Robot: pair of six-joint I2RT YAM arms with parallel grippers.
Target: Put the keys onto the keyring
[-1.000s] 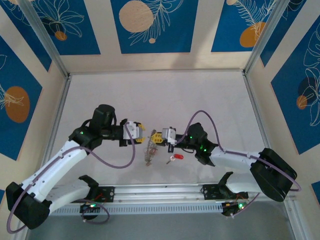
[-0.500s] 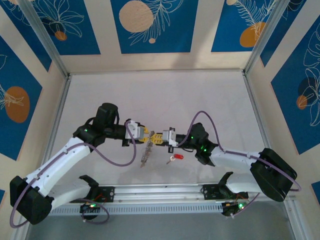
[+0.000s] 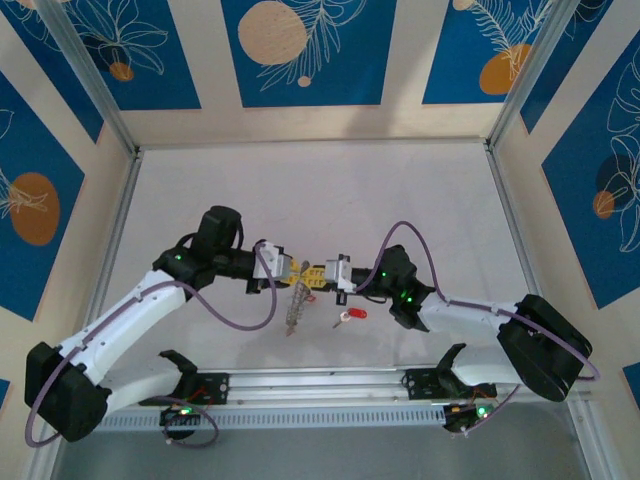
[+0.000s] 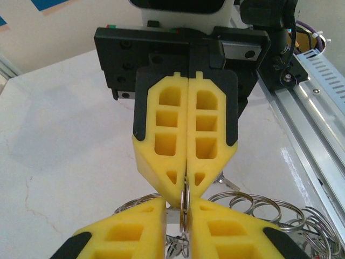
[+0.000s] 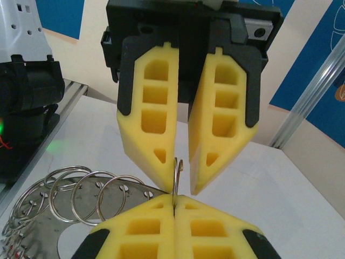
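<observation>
The right hand [image 3: 311,276] is clamped on a thin split ring [image 5: 177,174] of the keyring [image 3: 294,308], which hangs beneath it near the middle of the tabletop's [image 3: 300,190] near edge. The left hand [image 3: 297,271], tip to tip with it, straddles that ring, fingers [image 5: 151,118] narrowly apart. A red-headed key [image 3: 352,315] lies just beside the keyring, toward the right edge.

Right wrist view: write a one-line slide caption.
Right gripper shut on a loop of the keyring, left gripper facing it with jaws narrowly apart around the same loop.
</observation>
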